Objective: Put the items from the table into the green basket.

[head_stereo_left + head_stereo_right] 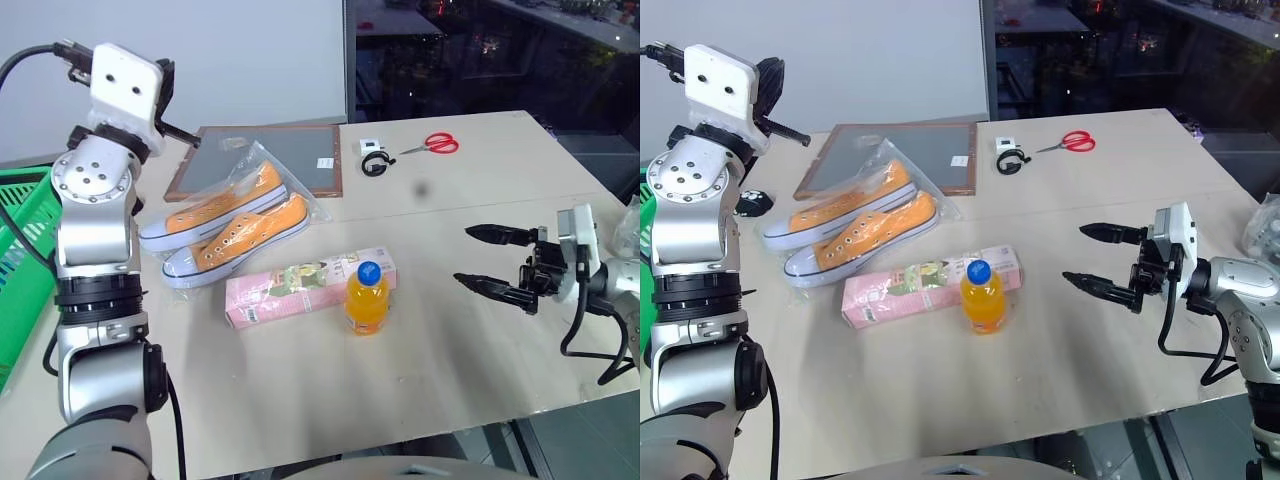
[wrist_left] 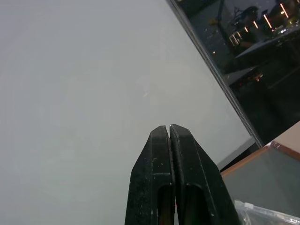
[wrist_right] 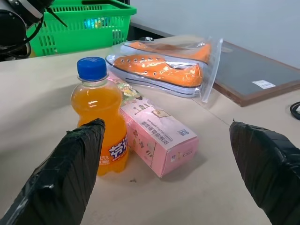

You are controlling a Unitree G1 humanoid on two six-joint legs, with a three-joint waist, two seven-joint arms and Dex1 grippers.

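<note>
Bottle (image 1: 367, 297) and pink packet (image 1: 300, 288) sit touching mid-desk, nearer its front edge, neither yet in the green basket (image 1: 20, 250) off the desk's left edge. Right gripper (image 1: 492, 258) faces them, fingers apart, probably lining up a grasp; left gripper (image 2: 169, 136), fingers together, holds nothing.

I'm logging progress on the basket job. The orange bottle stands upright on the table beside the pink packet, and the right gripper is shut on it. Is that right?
One thing is off: the right gripper is open and holds nothing, short of the orange bottle. The left eye view shows the gap. The bottle does stand upright on the table, beside the pink packet.
</note>
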